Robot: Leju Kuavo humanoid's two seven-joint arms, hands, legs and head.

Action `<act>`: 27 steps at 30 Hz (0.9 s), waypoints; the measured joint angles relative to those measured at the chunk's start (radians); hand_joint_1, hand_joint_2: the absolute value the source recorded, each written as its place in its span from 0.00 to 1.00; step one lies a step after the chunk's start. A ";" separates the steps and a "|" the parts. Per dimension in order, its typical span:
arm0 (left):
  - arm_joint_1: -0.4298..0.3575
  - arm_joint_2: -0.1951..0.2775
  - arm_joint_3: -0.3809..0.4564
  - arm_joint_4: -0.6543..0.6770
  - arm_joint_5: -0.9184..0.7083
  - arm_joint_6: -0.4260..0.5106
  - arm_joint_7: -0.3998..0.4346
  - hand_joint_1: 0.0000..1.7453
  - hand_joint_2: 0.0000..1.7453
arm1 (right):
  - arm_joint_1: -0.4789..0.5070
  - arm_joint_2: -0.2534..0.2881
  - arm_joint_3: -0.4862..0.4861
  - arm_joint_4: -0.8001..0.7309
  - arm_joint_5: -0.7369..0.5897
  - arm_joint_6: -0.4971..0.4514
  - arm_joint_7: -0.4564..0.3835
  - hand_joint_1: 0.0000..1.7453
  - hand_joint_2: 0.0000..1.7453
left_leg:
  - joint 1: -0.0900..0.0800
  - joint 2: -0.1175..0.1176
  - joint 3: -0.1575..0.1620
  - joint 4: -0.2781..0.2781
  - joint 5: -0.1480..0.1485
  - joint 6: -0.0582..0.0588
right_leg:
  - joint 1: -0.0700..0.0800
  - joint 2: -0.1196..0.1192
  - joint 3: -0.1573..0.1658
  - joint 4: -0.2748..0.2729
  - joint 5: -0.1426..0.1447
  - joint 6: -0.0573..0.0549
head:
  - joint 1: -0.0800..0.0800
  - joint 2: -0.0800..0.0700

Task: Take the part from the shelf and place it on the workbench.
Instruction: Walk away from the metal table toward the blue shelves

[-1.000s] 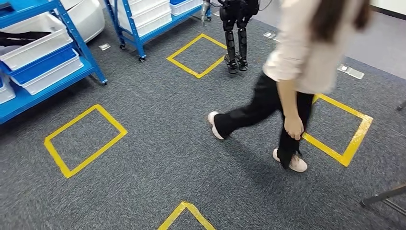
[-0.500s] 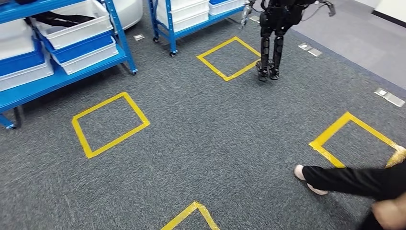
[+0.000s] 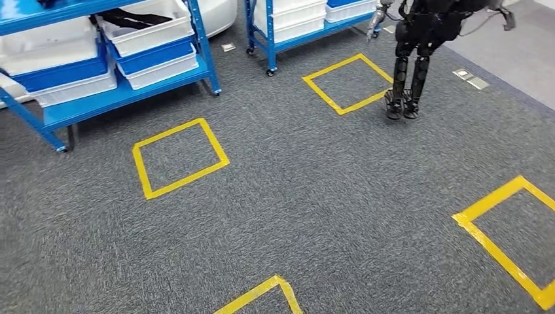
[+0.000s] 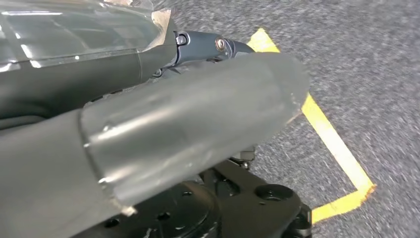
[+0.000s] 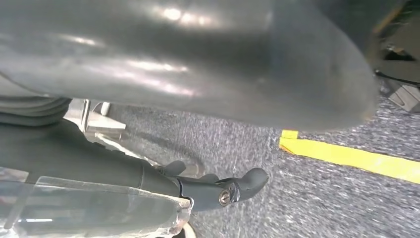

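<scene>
At far left stands the blue shelf (image 3: 124, 98), its white bins (image 3: 147, 26) stacked in tiers; the part must lie in one of them, though which cannot be told (a dark shape shows in the top bin). The robot faces the grey carpet (image 3: 294, 196) well short of the rack, so misjudging the approach could leave it too far away to reach. Yellow floor squares (image 3: 180, 157) lie between. At right another robot (image 3: 409, 65) stands near the second rack; straying toward it risks a collision. The left hand (image 4: 188, 124) and right hand (image 5: 208, 64) hang over carpet, their grip impossible to tell, nothing visibly held.
</scene>
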 joint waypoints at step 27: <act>-0.006 0.002 -0.014 -0.001 0.016 -0.010 0.005 0.00 0.00 | -0.003 0.001 0.016 0.002 0.026 0.005 0.009 0.00 0.00 | -0.004 -0.029 0.037 -0.098 0.032 0.005 | -0.010 0.059 -0.005 0.019 -0.005 0.013 | -0.002 0.000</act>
